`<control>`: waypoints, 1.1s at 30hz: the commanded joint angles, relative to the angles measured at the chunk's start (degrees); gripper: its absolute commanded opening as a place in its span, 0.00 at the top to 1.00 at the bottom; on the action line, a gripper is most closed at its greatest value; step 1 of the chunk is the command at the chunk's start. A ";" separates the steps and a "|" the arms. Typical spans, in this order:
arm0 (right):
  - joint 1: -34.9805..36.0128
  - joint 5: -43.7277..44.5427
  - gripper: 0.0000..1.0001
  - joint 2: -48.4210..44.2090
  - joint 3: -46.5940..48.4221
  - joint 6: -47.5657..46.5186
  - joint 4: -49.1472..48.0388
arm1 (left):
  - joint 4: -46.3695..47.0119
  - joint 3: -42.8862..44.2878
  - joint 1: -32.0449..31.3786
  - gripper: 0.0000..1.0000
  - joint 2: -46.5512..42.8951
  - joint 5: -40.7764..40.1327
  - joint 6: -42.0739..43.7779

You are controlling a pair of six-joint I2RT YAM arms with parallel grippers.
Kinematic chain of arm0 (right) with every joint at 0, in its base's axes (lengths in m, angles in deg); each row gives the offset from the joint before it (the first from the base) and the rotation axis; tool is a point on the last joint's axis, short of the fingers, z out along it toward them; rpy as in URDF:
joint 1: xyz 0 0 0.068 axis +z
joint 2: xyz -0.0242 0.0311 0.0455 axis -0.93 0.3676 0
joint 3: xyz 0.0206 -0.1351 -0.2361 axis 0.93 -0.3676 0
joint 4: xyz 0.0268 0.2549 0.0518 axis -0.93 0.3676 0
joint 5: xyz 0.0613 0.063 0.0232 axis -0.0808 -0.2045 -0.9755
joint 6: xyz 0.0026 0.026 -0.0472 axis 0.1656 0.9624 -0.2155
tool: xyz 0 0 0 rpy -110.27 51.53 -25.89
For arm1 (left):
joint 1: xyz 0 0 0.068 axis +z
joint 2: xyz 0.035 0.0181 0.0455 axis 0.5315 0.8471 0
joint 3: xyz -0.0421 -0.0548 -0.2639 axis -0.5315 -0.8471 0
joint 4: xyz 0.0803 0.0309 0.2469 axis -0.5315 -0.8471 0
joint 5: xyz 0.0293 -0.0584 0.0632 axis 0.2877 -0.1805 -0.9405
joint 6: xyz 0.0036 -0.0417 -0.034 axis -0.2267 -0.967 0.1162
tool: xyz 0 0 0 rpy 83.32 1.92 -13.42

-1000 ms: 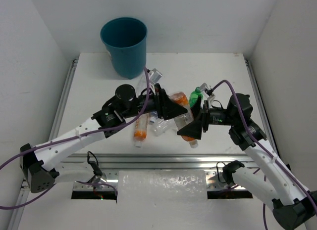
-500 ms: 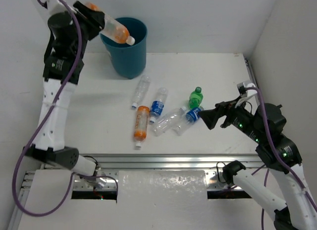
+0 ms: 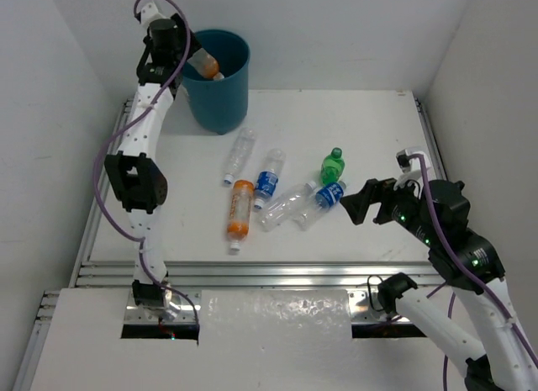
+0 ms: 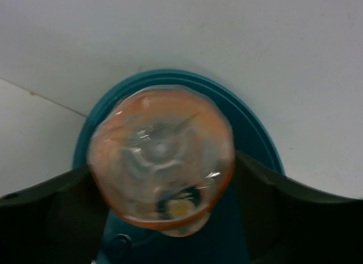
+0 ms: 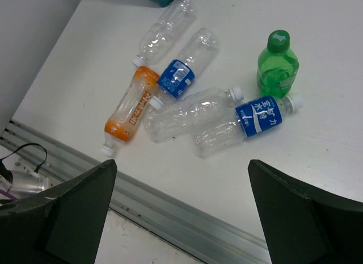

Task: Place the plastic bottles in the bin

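An orange-labelled bottle (image 3: 204,65) hangs cap-down in the mouth of the teal bin (image 3: 215,97). My left gripper (image 3: 185,53) is raised over the bin's left rim. In the left wrist view the bottle's base (image 4: 161,156) is blurred between my spread fingers (image 4: 48,207), above the bin rim (image 4: 252,119). My left gripper (image 4: 164,218) is open. Lying on the table are a second orange bottle (image 3: 239,210), a plain clear one (image 3: 240,152), two blue-labelled ones (image 3: 269,179) (image 3: 324,198), another clear one (image 3: 286,208) and a short green one (image 3: 333,166). My right gripper (image 3: 361,203) hovers open, right of the group.
A metal rail (image 3: 277,272) runs along the table's near edge. White walls close in the left, the back and the right. In the right wrist view the bottles lie ahead of my right gripper (image 5: 181,218), the green bottle (image 5: 277,68) upright at the far right.
My left arm carried the orange bottle from mid-air between my two grippers to the bin. Its jaws have now spread and the bottle has tipped lower into the bin. My right arm drew back to the right.
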 commanded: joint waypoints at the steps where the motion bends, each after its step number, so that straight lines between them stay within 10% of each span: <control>1: 0.27 -1.27 0.01 1.29 -1.37 -0.28 -1.52 | 7.36 6.22 0.30 0.18 -1.02 1.18 3.15; 4: 0.19 -1.98 0.01 4.53 -3.48 1.82 -2.22 | 9.47 6.04 0.39 0.00 -2.85 2.50 5.25; 10: 0.19 5.04 0.01 17.61 -9.29 13.85 -6.45 | 3.51 2.19 0.04 0.00 -16.00 -0.38 7.11; 22: 1.50 21.48 0.01 41.52 -9.82 36.11 -15.23 | -6.17 -63.15 -1.46 0.00 -68.32 7.87 2.36; 33: 3.17 20.87 0.05 50.85 -9.38 37.69 -20.77 | -5.65 -80.43 -1.63 0.00 -74.58 10.14 10.28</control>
